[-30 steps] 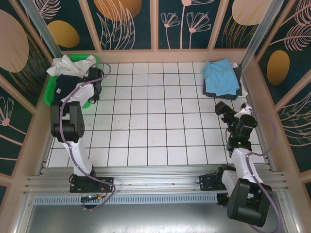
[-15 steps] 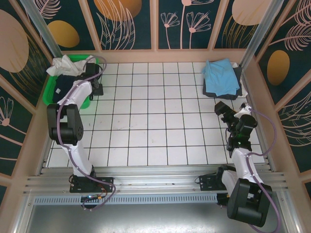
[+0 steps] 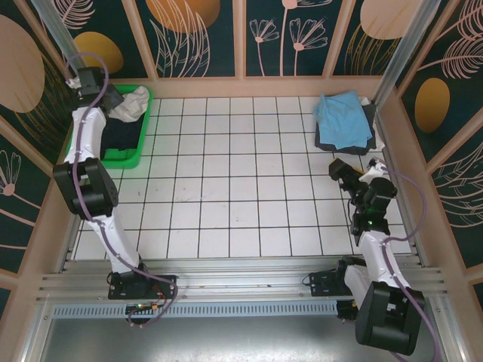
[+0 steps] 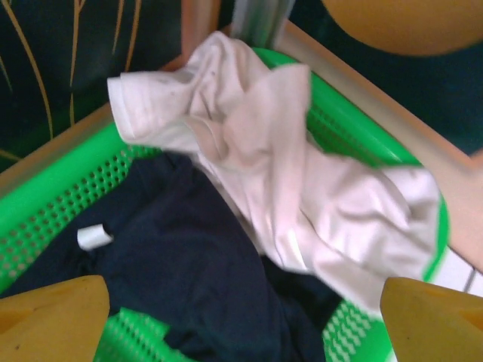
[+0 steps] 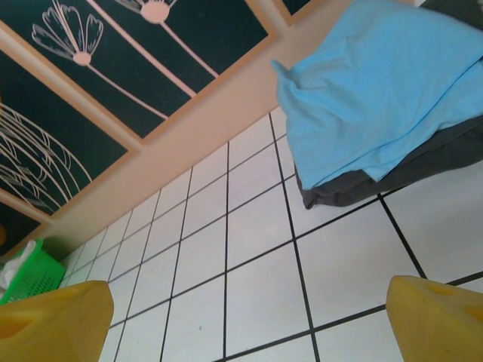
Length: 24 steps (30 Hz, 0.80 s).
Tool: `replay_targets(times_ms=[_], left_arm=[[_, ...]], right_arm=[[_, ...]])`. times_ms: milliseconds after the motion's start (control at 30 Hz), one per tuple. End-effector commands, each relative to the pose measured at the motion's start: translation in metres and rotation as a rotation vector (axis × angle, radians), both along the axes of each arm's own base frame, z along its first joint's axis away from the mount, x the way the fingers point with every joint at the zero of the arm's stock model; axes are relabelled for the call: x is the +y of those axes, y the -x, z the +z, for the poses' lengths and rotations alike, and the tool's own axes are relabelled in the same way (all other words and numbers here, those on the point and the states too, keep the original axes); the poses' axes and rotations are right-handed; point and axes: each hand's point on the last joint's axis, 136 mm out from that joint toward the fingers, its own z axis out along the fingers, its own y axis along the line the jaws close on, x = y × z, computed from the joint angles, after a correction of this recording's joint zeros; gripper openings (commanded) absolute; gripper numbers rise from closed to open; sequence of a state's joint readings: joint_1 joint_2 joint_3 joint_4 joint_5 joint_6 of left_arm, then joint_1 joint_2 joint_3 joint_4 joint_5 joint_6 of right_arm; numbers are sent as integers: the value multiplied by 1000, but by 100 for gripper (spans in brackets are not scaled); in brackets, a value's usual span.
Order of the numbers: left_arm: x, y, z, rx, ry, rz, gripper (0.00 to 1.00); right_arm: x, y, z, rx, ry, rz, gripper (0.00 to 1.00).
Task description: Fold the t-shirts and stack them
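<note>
Green mesh basket (image 3: 121, 158) sits in the far left corner of the white tiled worktop (image 3: 241, 196). Your left claw (image 3: 111, 96) hangs over the basket's far end, its fingers wide apart with nothing between them. The left wrist view gives you what the overhead one leaves vague. The cream-white t-shirt (image 4: 287, 188) lies crumpled across the dark navy t-shirt (image 4: 181, 264), one end reaching over the rim, and a small white label (image 4: 94, 237) shows on the navy cloth. A metal post (image 4: 260, 15) stands close behind the basket.

In the far right corner the light blue t-shirt (image 3: 343, 117) lies on the dark grey t-shirt (image 3: 326, 141). Your right claw (image 3: 341, 167) is near that stack but clear of it, fingers spread and empty. Its wrist view shows you the grey edge sticking out under the blue.
</note>
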State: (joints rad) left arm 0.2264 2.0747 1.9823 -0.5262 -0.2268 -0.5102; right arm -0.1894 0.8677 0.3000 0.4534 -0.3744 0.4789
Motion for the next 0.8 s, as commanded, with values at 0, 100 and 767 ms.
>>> replay_targets(times_ms=[0,100,767], left_arm=[[-10,-30,-27,9,80,-40,91],[-6,-55,-43,-23,122,-62,89],[2,-87,-84,-95,191,-77,29]], right_arm=[[3,-8,12,-19,53,11,93],[6,-11,10,-8,57,24,94],[6,-11,14,-9,76,16,94]])
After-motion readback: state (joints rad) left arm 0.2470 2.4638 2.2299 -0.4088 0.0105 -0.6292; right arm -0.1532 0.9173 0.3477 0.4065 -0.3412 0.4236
